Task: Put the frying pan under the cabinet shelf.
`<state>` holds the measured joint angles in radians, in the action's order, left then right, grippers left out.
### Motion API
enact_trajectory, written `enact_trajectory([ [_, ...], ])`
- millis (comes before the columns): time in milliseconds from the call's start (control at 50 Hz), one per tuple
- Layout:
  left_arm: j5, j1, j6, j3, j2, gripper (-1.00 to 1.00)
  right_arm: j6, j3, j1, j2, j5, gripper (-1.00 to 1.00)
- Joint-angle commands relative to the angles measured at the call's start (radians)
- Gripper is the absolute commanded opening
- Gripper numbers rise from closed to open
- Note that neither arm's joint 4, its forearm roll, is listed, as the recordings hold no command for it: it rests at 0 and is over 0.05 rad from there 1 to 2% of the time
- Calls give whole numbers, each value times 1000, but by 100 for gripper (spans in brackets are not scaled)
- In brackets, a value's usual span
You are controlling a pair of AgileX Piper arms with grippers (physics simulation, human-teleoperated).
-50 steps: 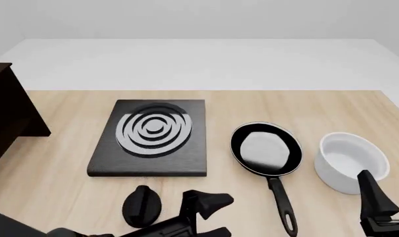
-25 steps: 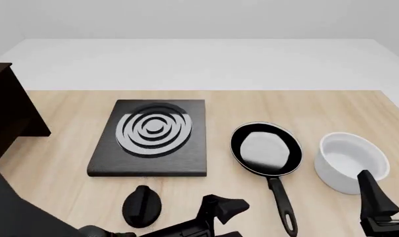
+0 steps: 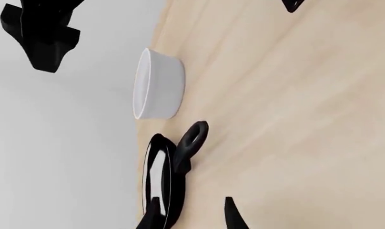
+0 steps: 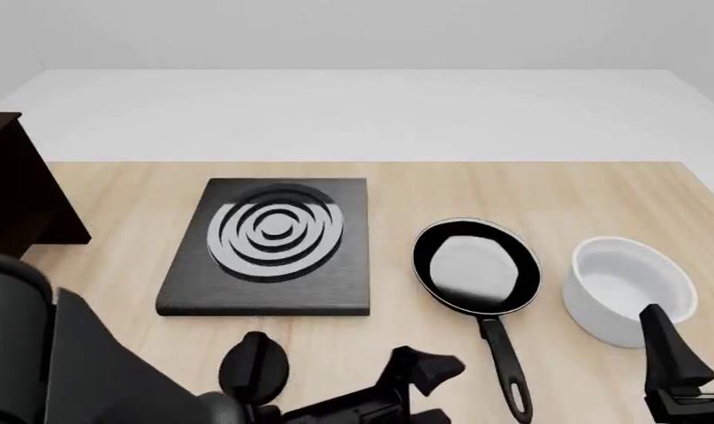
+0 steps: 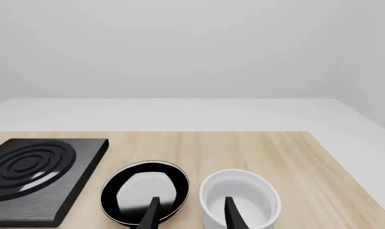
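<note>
The frying pan (image 4: 475, 267) is seen flat on the wooden table (image 4: 534, 190), right of centre in the front view, with its long handle pointed toward the lower edge of the frame. A white bowl (image 4: 629, 289) is placed just to its right, apart from it, and a black square stove plate (image 4: 275, 250) with silver rings lies to its left. The cabinet shelf (image 4: 15, 208) is found at the far left edge, well apart from the pan. The left gripper (image 4: 419, 382) is held low in the bottom centre, near the pan handle but not touching it, fingers parted and empty. The right gripper (image 5: 188, 213) is shown spread open with nothing between its fingers. A black knob-like object (image 4: 254, 369) rests below the stove plate.
</note>
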<state>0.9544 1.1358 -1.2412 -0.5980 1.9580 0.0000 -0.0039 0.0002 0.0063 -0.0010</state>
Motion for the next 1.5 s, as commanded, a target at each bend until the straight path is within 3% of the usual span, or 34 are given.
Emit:
enact_trajectory([
  [20,-39,-6,-15,-51,22,100,0,0,0,0,0,100],
  [1500,-200,-3,-64,-356,257,100,0,2,3,-1,0,100],
])
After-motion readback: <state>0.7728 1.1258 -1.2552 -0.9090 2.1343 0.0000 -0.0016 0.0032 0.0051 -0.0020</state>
